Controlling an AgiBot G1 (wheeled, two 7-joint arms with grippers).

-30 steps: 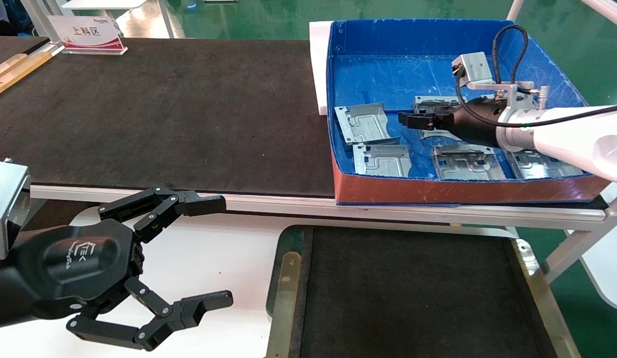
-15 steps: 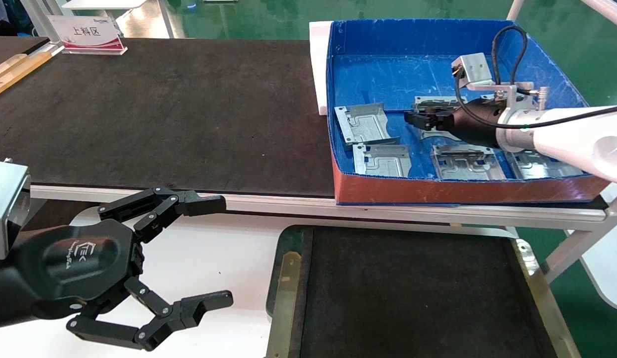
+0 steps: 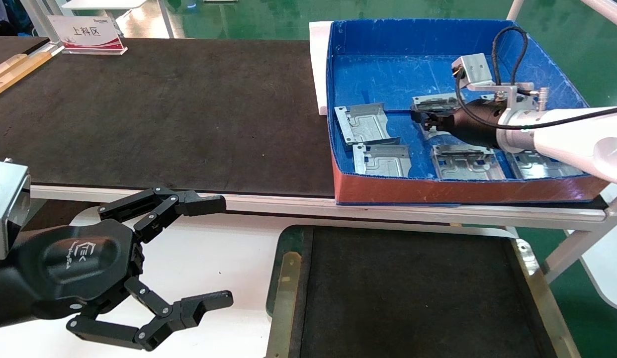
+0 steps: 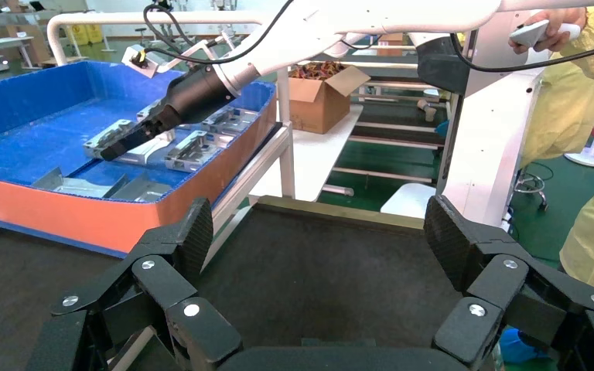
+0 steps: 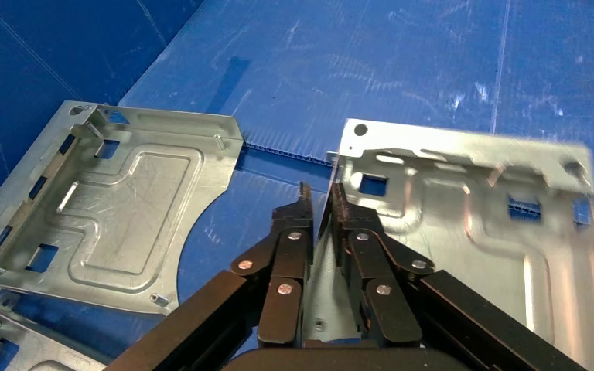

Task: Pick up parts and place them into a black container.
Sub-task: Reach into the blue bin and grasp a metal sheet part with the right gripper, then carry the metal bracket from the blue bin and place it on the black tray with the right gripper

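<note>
Plates in blue box point(image 3: 348, 35), right gripper point(image 3: 421, 118) closing on one; tray point(image 3: 276, 278) below holds none.

Left gripper point(image 3: 211, 251): parked at near left, jaws spread wide, holding nothing. Tray: near centre, black floor bare. Plates: six in the box, at right. Right gripper: drawn back slightly over the last second, jaws narrowed around the upturned edge of the rear plate point(image 5: 464, 201), seemingly pinching it; pickup apparently under way, no lift yet.

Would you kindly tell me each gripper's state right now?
Left gripper: open, holding nothing.
Right gripper: fingers shut on the edge of a part in the blue box.
</note>
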